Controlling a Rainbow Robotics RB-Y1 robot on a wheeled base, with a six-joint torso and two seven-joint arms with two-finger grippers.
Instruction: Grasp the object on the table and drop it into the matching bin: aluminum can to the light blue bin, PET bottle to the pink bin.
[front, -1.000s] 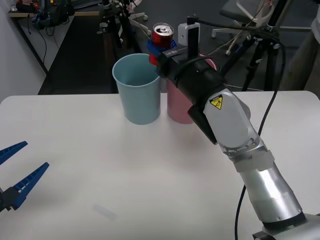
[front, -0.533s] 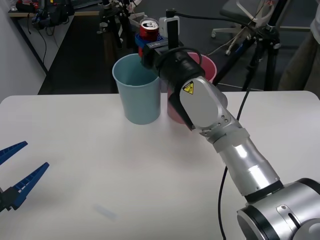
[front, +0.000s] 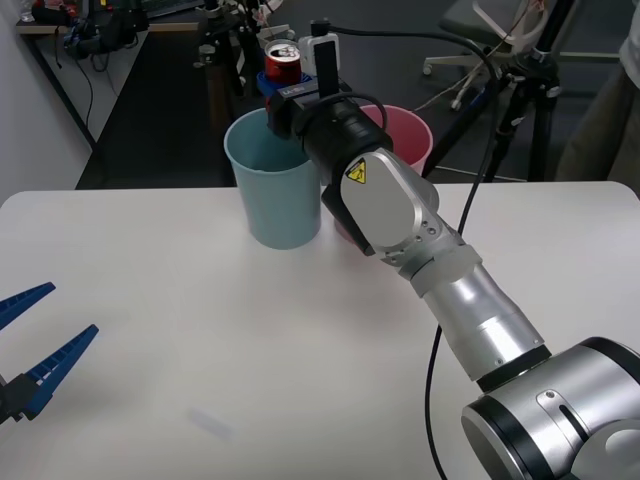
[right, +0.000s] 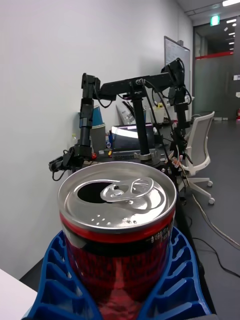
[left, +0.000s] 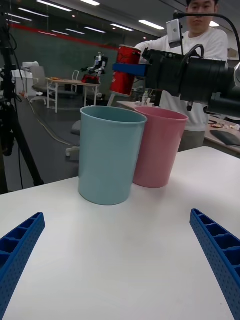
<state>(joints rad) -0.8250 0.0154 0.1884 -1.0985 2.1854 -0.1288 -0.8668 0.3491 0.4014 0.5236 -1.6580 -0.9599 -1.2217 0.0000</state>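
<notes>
The right gripper is clamping the aluminum can upright between its blue fingers, holding it above the far rim of the light blue bin, beside the pink bin. The carry looks finished; releasing over the opening seems next. The left gripper is idling agape near the table edge.

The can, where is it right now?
In the front view the aluminum can is off the table, upright in the right gripper, held high over the far rim of the light blue bin, left of the pink bin.
</notes>
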